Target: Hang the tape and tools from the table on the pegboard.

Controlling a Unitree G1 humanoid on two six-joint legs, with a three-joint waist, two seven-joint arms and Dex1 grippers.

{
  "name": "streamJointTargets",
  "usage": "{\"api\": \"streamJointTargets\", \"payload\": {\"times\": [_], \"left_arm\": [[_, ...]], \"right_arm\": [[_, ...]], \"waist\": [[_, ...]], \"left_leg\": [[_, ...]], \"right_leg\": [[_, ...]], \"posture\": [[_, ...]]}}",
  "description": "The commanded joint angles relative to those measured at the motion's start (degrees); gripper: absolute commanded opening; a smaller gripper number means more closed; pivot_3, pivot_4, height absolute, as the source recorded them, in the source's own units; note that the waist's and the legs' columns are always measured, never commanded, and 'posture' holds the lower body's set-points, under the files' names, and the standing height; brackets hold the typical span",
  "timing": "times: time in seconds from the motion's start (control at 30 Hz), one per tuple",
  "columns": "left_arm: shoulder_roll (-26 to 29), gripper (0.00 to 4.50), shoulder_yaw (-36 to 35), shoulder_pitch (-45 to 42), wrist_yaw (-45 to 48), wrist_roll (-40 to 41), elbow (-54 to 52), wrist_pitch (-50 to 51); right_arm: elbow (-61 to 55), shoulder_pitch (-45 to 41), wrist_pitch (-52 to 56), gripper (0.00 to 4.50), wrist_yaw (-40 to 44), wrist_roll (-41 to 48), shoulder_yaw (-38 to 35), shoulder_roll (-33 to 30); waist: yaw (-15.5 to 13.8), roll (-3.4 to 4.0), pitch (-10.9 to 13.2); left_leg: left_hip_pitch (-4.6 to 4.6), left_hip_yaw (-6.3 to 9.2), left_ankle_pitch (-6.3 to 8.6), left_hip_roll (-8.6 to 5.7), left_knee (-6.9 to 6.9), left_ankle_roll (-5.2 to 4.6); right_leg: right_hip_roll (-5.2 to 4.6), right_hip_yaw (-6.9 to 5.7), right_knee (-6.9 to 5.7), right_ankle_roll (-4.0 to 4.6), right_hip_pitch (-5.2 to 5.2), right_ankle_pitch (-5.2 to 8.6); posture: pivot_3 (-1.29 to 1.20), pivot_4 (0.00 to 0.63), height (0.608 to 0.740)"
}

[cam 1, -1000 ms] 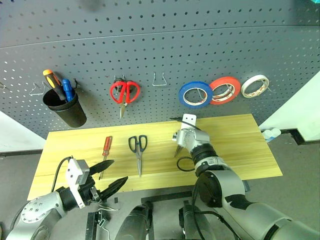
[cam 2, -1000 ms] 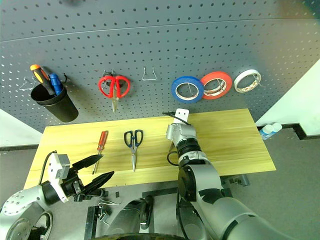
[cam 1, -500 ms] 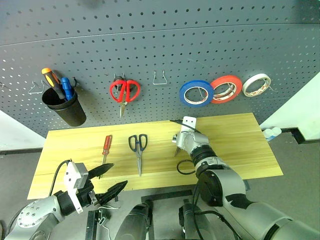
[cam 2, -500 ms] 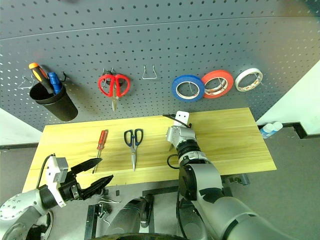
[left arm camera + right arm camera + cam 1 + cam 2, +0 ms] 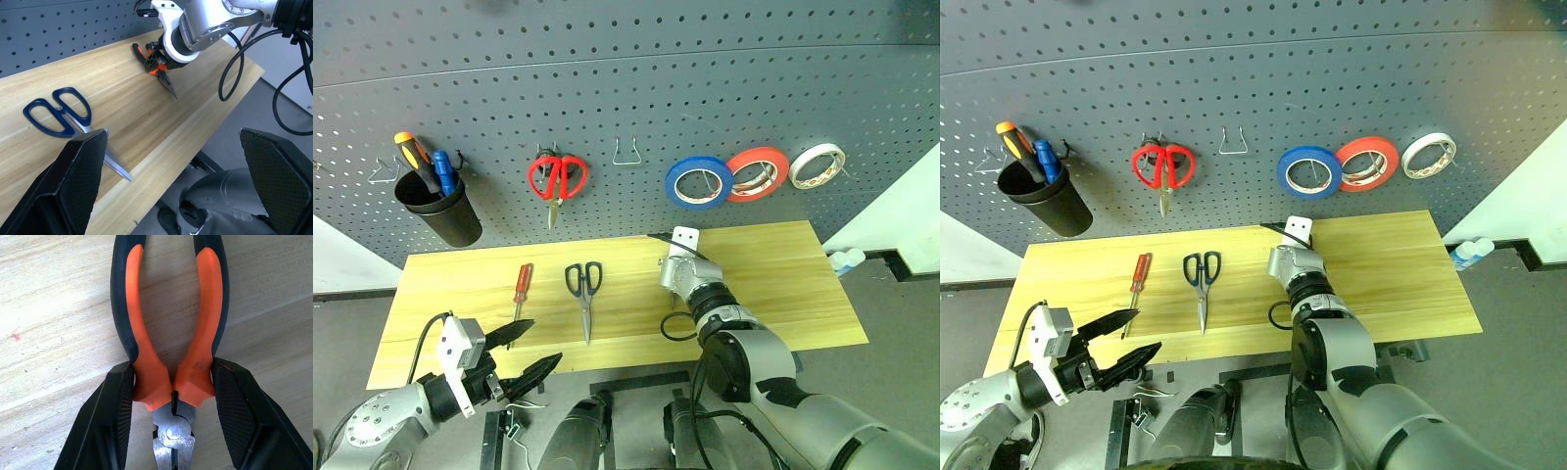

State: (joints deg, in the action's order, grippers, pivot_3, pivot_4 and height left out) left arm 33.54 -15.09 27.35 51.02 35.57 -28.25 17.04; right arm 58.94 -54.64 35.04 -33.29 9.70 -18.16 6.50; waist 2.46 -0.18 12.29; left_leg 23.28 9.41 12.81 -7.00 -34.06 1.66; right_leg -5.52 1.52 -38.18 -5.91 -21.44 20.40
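Two right hand fingers pinch the pliers, handles pointing away.

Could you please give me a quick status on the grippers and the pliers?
Right gripper closed on the pliers at the handle bases, pliers on the table. Left gripper open, empty, off the table's near edge. Nothing blocking the pegboard.

Bare hook above red scissors' side
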Motion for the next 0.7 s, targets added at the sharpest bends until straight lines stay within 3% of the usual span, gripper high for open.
{"api": "streamJointTargets", "payload": {"times": [0.03,0.23,0.43,0.7], "left_arm": [[0.35,4.5,-1.27,0.15,0.15,0.5,-0.85,-0.46],[0.13,4.5,-0.62,-0.88,0.27,0.07,0.12,-0.74],[-0.02,4.5,-0.07,-1.99,0.48,-0.28,1.36,-1.08],[0.07,4.5,0.73,-3.93,1.02,-0.79,3.29,-1.46]], "right_arm": [[0.29,-1.13,0.01,2.06,0.18,-0.33,0.63,-0.19],[-9.94,1.19,8.4,2.06,1.46,-0.3,2.64,0.9],[-30.02,8.61,21.92,2.06,1.63,-0.4,5.08,3.32],[-48.22,18.1,33.93,2.06,3.54,-1.34,9.42,4.27]], "waist": [[0.01,0.0,0.0],[0.06,0.04,0.03],[-0.1,0.04,0.03],[0.03,0.04,0.03]], "left_leg": [[0.0,0.0,0.0,0.0,0.0,0.0],[0.04,0.0,0.0,0.0,0.01,0.0],[0.23,0.0,-0.08,0.0,0.03,0.14],[0.24,-0.02,-0.03,0.0,0.1,0.06]], "right_leg": [[0.0,0.0,0.0,0.0,0.0,0.0],[0.0,0.0,0.0,0.0,-0.06,0.0],[-0.02,0.01,0.01,0.0,-0.24,0.0],[-0.01,0.03,-0.01,0.0,-0.33,0.0]], "posture": [[0.1,0.259,0.74],[0.09,0.249,0.74],[0.08,0.242,0.74],[0.07,0.228,0.74]]}}
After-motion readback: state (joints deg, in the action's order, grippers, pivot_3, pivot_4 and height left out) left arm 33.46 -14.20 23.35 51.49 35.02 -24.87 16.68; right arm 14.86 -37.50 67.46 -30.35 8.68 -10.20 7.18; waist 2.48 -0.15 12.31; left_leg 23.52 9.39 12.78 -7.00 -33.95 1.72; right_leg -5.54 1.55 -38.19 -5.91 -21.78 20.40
